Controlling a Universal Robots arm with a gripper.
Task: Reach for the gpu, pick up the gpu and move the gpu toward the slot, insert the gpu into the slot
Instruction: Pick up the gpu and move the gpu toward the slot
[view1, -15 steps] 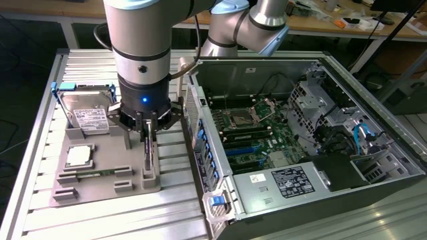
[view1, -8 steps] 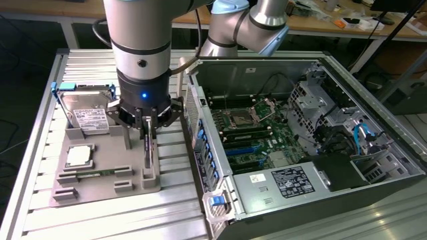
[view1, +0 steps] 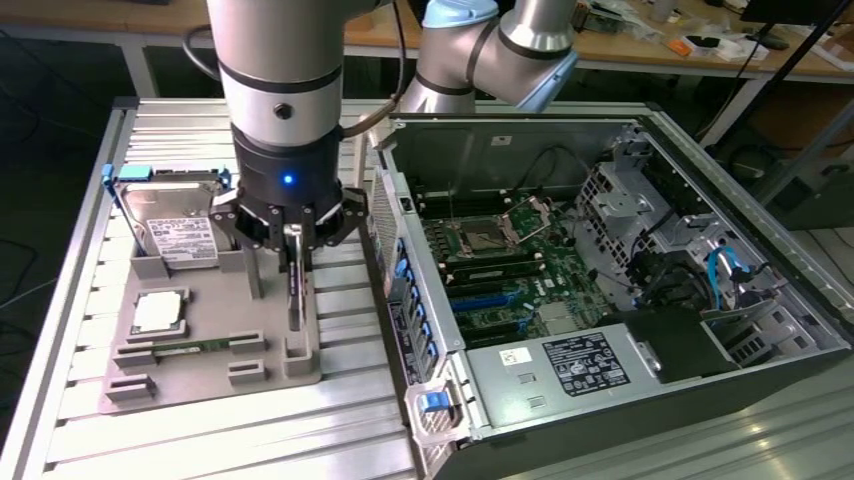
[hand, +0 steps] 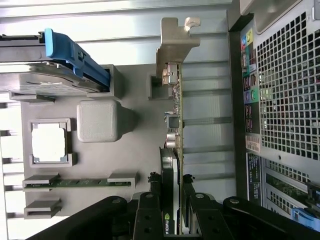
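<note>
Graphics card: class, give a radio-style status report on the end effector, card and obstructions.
End effector closed on graphics card. Card upright just above gray tray, lifted. Nothing touching it; computer case wall alongside.

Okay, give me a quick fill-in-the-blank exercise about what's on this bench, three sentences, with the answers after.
1. The tool is shut on the graphics card, which is held on edge above the ____ tray.
2. The hard drive on that tray carries a ____ plastic handle.
3. The computer case, its inside open to view, lies to the exterior view's ____ of the tray.

Missing words: gray; blue; right.
</note>
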